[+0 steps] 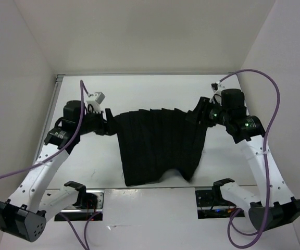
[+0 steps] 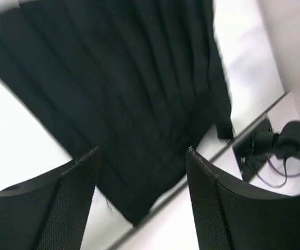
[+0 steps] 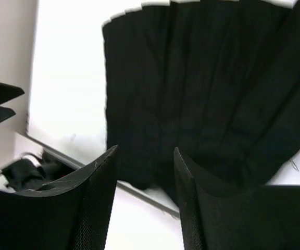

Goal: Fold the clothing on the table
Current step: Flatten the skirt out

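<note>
From above, the skirt (image 1: 158,148) is lying fanned on the table (image 1: 139,88) between the left gripper (image 1: 107,124) and right gripper (image 1: 196,115). Both wrist views are showing jaws spread, pinching nothing. Grabbing pleats unevenly could be skewing the fold.
</note>
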